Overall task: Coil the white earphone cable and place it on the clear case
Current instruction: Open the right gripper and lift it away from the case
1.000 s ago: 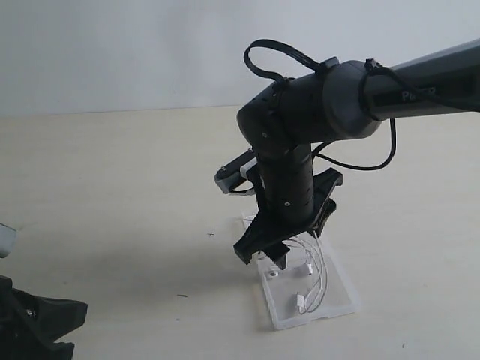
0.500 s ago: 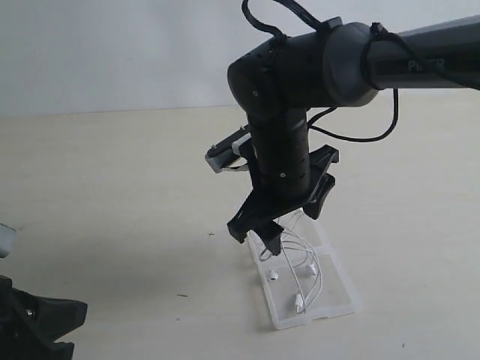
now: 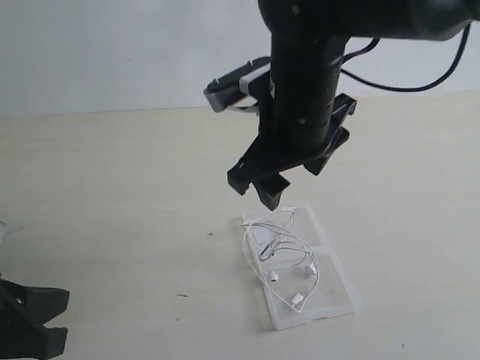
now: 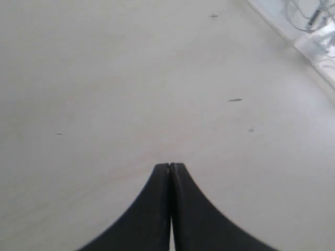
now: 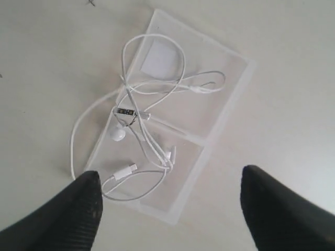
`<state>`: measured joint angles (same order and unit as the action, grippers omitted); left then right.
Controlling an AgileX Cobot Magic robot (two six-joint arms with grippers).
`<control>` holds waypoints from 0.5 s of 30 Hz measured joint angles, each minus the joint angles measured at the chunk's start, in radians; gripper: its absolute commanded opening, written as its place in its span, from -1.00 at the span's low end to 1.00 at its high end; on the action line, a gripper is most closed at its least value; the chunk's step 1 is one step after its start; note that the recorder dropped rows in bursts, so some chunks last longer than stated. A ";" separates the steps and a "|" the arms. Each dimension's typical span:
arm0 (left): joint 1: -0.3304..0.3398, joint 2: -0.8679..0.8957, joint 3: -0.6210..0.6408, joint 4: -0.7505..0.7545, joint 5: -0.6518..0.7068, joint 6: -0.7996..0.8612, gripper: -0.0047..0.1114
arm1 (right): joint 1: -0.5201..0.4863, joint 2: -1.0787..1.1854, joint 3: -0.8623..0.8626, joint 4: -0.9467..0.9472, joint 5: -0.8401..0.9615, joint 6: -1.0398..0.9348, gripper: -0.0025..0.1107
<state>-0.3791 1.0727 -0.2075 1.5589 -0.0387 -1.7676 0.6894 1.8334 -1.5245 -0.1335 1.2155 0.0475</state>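
White earphone cable (image 5: 118, 134) loose on clear case (image 5: 220, 112); right hand (image 3: 256, 190) above, spread and empty; left hand (image 4: 171, 168) closed.

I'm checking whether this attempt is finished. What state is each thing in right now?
clear case: opened flat on the table.
white earphone cable: loosely coiled, lying on the clear case, one loop spilling onto the table, not held.
right gripper: open, empty, above the clear case.
left gripper: shut, empty, apart from the clear case.
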 measured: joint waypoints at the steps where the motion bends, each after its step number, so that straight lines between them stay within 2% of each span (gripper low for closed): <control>1: 0.000 0.000 0.000 0.000 0.026 0.000 -0.92 | 0.000 -0.020 0.000 0.000 0.002 0.000 0.26; 5: 0.000 0.000 0.000 0.002 0.087 0.002 -0.92 | 0.000 -0.126 0.000 0.000 0.002 0.040 0.23; 15: 0.000 0.000 0.000 0.002 0.093 0.002 -0.92 | 0.000 -0.347 0.000 -0.018 0.006 0.107 0.23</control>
<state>-0.3791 1.0727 -0.2075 1.5608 0.0547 -1.7654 0.6894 1.4866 -1.5245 -0.1512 1.2214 0.1542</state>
